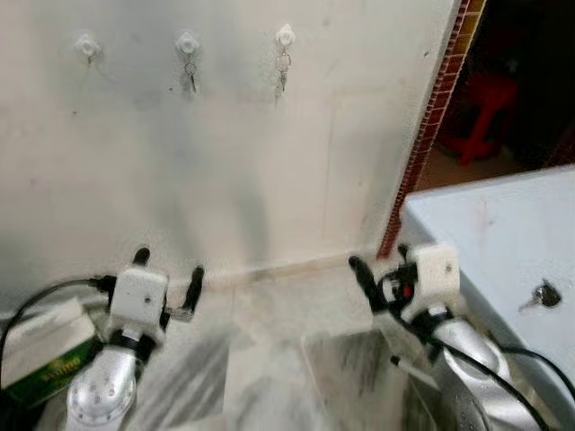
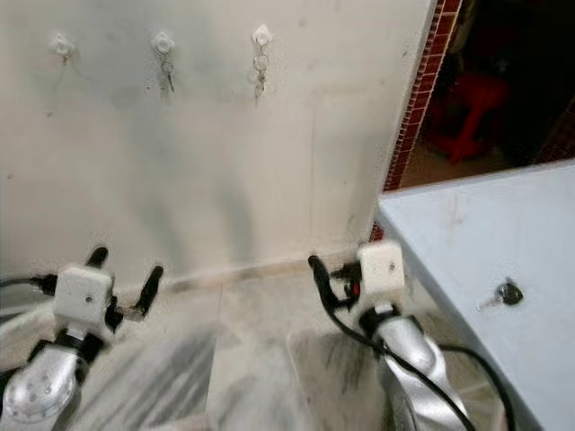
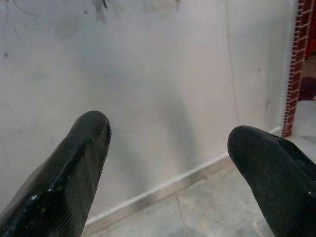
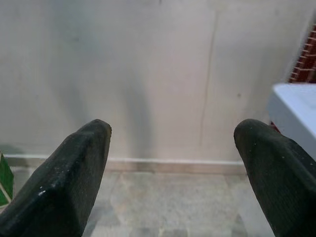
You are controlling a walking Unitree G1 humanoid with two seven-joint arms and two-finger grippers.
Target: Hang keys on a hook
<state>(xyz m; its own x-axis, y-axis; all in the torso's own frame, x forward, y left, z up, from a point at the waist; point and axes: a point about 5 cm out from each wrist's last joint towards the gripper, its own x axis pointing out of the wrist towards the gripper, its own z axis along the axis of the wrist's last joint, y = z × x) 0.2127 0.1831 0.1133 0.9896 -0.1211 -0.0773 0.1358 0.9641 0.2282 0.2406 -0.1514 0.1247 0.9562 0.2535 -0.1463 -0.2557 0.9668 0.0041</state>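
Three white hooks sit high on the cream wall. The left hook is bare, the middle hook holds a key, and the right hook holds a small key bunch. Another key with a dark head lies on the pale blue table at my right. My left gripper is open and empty, low before the wall. My right gripper is also open and empty, beside the table's far left corner, left of the lying key. Both wrist views face the wall over spread fingers.
A green and white box lies on the floor at my lower left. A red-tiled wall edge borders a dark doorway with a red stool. Marble floor lies between my arms.
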